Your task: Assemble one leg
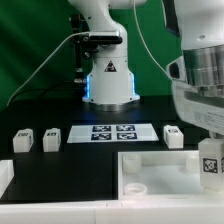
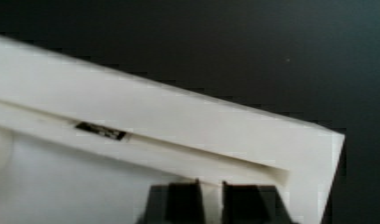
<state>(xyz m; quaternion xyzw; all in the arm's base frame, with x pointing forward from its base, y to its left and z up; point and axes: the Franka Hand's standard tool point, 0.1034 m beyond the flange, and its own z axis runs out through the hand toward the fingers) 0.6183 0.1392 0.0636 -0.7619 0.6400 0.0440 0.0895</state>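
Arm body (image 1: 100,20): glossy white rounded shells with dark joint seams
Base (image 1: 108,85): white cone bearing a black triangle mark, glowing blue ring (bright on the black table)
Cables (image 1: 55,55): thin, pale, looping beside it
Fingers (image 2: 174,202): black, blocky

A marker board (image 1: 111,132), thin, flat and white, lies on the black table (image 1: 40,108) and carries several black-and-white tags in two rows. Nearer the camera in the exterior view sits a large white walled tray-like piece (image 1: 150,172), its raised rim enclosing a shallow recess. In the wrist view the same tray-like piece (image 2: 187,125) shows as a slanted white wall against the dark table (image 2: 258,50). A green backdrop (image 1: 30,30) fills the rear.
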